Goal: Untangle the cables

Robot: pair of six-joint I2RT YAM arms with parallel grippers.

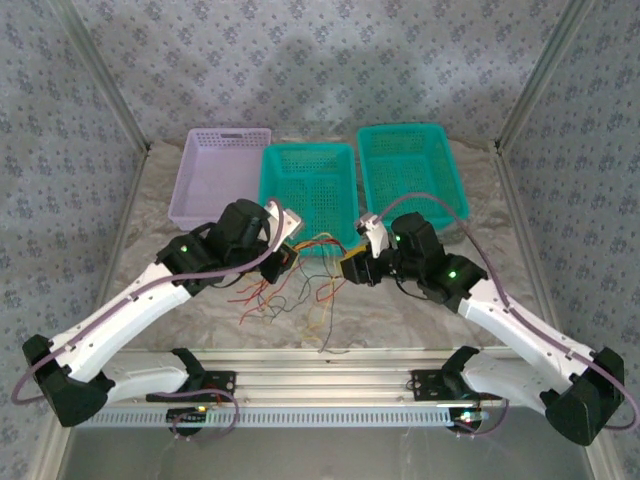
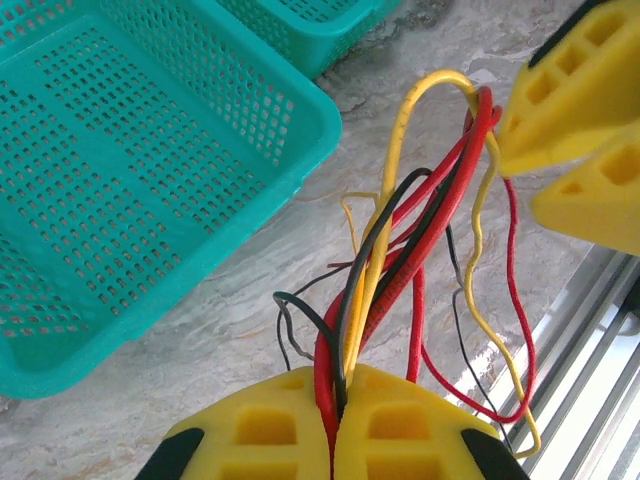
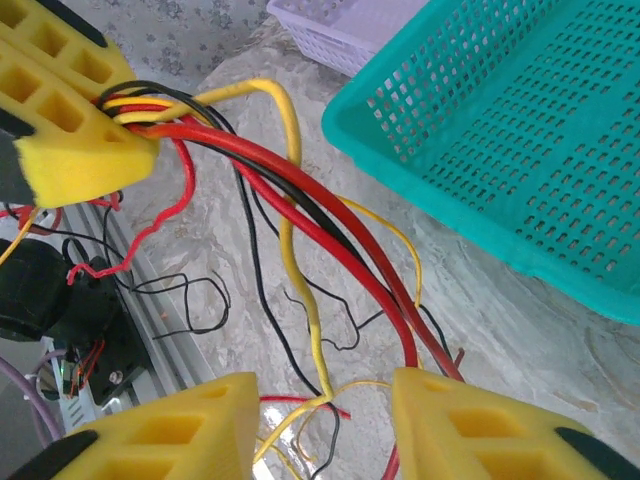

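The cables point(image 2: 400, 230) are a bunch of thin red, yellow and black wires. My left gripper point(image 2: 338, 385) is shut on one end of the bunch, the wires pinched between its yellow pads. From there the cables point(image 3: 330, 210) stretch across to my right gripper point(image 3: 325, 395), which stands open. A yellow wire hangs in its gap and two red wires lie against its right finger point(image 3: 470, 420). In the top view the left gripper point(image 1: 290, 255) and right gripper point(image 1: 350, 268) hover close together above the table, and the loose cable ends point(image 1: 300, 295) dangle below them.
A teal basket point(image 1: 305, 190) sits just behind the grippers, with a second teal basket point(image 1: 410, 170) to its right and a lavender basket point(image 1: 215, 180) to its left. The metal rail point(image 1: 320, 355) runs along the table's near edge. Thick purple-grey arm cables trail beside both arms.
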